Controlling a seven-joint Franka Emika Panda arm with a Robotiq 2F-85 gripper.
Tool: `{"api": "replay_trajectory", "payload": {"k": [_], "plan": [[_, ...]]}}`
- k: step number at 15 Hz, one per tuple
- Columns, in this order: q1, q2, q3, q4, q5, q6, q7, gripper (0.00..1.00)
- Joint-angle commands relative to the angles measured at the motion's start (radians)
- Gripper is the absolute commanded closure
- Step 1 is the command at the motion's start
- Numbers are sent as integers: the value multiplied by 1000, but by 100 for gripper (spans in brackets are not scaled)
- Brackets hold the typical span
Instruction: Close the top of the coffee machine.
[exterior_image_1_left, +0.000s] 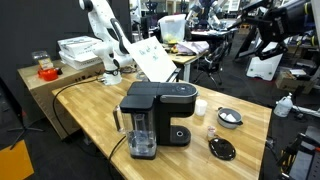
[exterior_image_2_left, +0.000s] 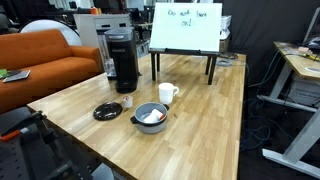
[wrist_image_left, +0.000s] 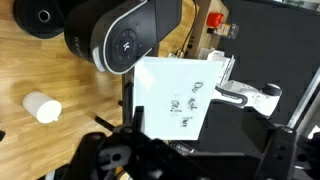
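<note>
The gripper (exterior_image_1_left: 242, 39) hangs well apart from the coffee machine (exterior_image_1_left: 157, 118), a whiteboard (exterior_image_1_left: 153, 60) standing between them; its jaws are wide open; the lid (exterior_image_1_left: 160, 92) lies flat on the table by the machine; a white cup (wrist_image_left: 42, 107) stands beside it.

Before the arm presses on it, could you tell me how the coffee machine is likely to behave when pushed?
The coffee machine looks boxy and broad-based, so pressing down probably won't tip it. On the smooth wooden table, a sideways shove might slide it rather than topple it.
</note>
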Motion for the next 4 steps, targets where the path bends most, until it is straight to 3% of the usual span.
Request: {"api": "replay_trajectory", "payload": {"k": [1,4], "plan": [[0,1,0,-2,0,0,0,2],[0,4,0,-2,0,0,0,2]]}}
